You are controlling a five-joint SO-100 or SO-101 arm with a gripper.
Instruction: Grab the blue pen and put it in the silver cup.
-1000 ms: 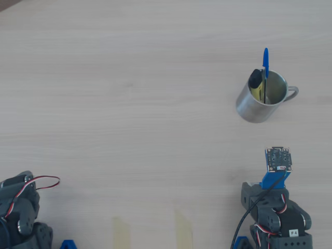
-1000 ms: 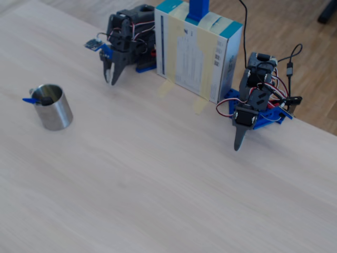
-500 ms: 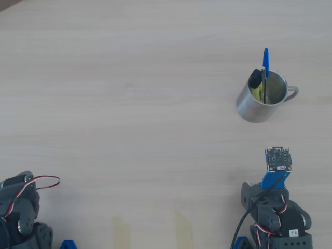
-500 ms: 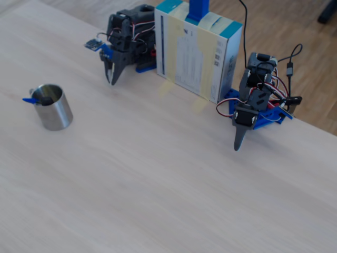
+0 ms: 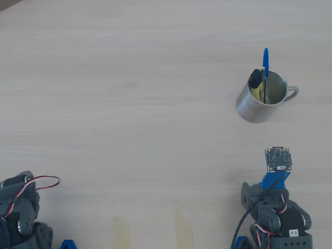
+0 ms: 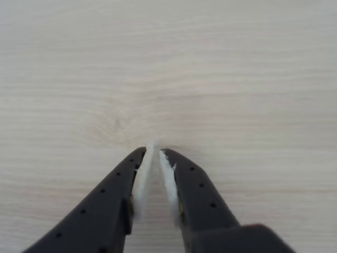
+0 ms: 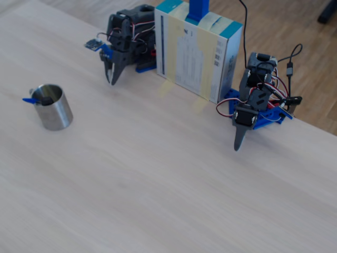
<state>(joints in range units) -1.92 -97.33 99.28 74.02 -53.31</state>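
The silver cup (image 5: 253,107) stands upright on the wooden table at the right of the overhead view, its handle pointing right. The blue pen (image 5: 265,61) stands inside it, its blue cap sticking out over the far rim. In the fixed view the cup (image 7: 56,114) is at the left, with the pen's cap (image 7: 29,99) poking out leftward. My gripper (image 6: 154,153) is shut with nothing between its pads and points down at bare table. It hangs folded back near its base (image 7: 111,79), well away from the cup.
A thick yellow marker with a black cap (image 5: 254,81) also stands in the cup. A second arm (image 7: 247,116) rests folded at the right of the fixed view. A white and blue box (image 7: 197,50) stands between the two arm bases. Two tape strips (image 5: 122,231) lie near the front edge.
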